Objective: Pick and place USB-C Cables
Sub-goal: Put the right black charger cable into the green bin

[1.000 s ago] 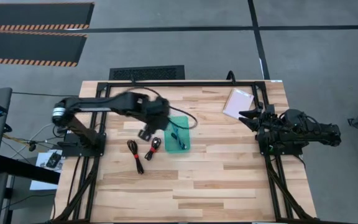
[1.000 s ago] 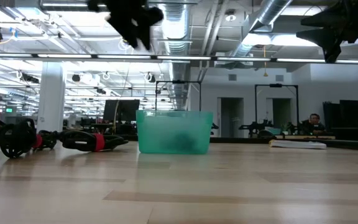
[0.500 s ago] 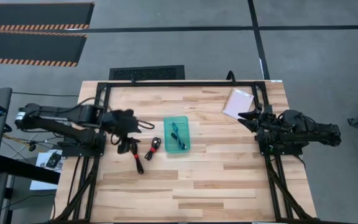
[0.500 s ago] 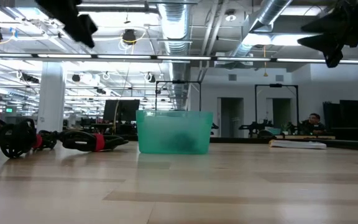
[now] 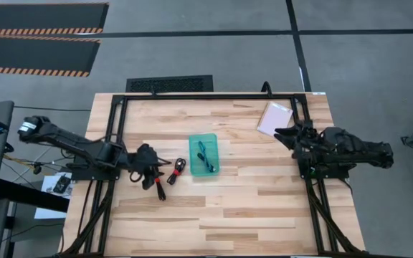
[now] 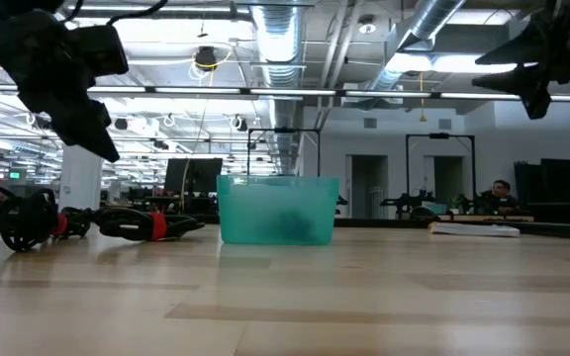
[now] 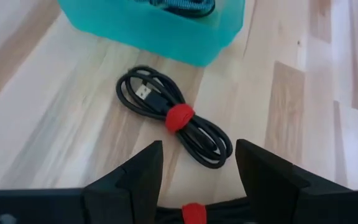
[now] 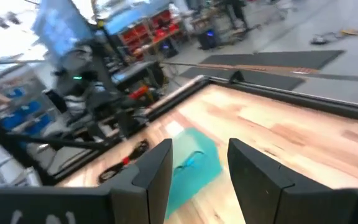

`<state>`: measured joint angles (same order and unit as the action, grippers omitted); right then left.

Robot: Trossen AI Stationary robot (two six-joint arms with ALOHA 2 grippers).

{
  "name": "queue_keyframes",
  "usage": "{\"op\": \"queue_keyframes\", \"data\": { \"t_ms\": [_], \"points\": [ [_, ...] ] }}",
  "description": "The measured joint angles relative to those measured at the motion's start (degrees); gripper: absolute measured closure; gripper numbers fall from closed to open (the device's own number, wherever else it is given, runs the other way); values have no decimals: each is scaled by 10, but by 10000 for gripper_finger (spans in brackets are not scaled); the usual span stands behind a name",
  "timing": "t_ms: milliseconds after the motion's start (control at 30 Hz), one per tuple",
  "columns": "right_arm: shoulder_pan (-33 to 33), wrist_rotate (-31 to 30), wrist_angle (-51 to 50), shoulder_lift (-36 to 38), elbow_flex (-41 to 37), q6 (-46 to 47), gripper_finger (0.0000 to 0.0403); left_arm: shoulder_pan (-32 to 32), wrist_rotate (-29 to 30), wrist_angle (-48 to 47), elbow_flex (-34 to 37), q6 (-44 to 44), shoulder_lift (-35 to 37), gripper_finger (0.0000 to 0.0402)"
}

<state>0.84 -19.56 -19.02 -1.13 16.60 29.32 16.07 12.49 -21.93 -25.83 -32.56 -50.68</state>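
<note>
On the wooden table (image 5: 249,201), the teal tray (image 5: 205,155) holds a teal-blue cable (image 5: 202,153). My left gripper (image 7: 197,165), fingers spread and empty, hovers over two red-tied black cables (image 7: 176,115) left of the tray. My right gripper (image 5: 284,134) waits unclenched at the right edge.

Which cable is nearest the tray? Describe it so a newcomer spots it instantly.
Find the translucent teal rectangular tray mid-table. On its left-arm side lies a short black coiled cable with a red tie, apart from the tray. Unlike the longer black cable under the left gripper, it is a compact loop.
</note>
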Motion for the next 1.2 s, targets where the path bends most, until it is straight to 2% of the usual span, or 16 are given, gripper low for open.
{"op": "queue_keyframes", "data": {
  "t_ms": [133, 267, 400, 667, 867, 1200],
  "points": [
    [0, -1, 16, -40, 0, 23, 223, 24, 47, -4, -5, 0, 1, 212],
    [-1, -1, 57, -114, 0, 37, 223, 35, 62, -5, -20, 9, 3, 212],
    [-5, 10, 139, -208, 0, 43, 223, 36, 61, -13, -39, 12, 2, 212],
    [-45, 27, 354, -425, 9, 34, 223, 36, 58, -105, -93, 17, 2, 212],
    [-74, 32, 360, -589, 123, -17, 223, 36, 63, -157, -117, 17, 2, 212],
    [-86, 107, 317, -826, 379, -214, 223, 36, 58, -167, -120, 30, 6, 212]
  ]
}}
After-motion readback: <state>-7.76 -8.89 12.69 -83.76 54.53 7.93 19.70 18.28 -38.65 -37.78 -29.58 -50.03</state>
